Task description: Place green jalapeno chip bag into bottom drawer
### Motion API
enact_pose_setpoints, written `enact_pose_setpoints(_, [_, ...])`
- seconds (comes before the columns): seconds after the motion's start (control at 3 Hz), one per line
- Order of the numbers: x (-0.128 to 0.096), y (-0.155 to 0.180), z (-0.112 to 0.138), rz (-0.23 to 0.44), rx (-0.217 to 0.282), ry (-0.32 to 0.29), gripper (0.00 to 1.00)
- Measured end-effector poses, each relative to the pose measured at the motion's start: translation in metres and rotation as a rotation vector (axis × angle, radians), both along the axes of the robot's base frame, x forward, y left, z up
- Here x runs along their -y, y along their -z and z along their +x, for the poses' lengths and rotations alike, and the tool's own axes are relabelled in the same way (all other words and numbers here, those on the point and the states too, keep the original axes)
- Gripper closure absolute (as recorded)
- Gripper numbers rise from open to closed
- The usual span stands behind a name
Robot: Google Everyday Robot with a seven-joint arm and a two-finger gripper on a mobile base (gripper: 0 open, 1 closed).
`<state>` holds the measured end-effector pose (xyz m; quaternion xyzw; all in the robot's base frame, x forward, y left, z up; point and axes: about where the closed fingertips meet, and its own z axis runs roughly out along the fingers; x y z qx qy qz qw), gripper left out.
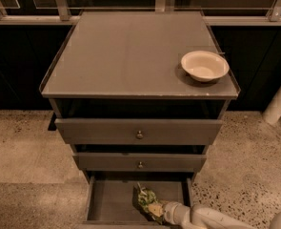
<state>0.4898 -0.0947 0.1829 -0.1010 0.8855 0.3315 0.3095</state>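
Camera view shows the gripper [155, 210] low inside the open bottom drawer [111, 202], touching the bag [145, 198], which sits over the tray's right half, so a release would likely land it inside. Whether it clamps the bag, I cannot tell.

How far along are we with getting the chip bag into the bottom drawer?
Done: the bottom drawer stands pulled open, and the green jalapeno chip bag is inside it, just right of middle. In hand: the gripper is at the bag's near end, within the drawer. Left: release, if that has not happened, which I cannot tell, then drawing the arm out.
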Motion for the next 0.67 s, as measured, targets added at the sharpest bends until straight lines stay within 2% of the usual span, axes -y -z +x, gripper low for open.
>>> enact_pose_setpoints(0.67, [0.0, 0.0003, 0.0002, -0.001, 0.0, -0.001, 0.57])
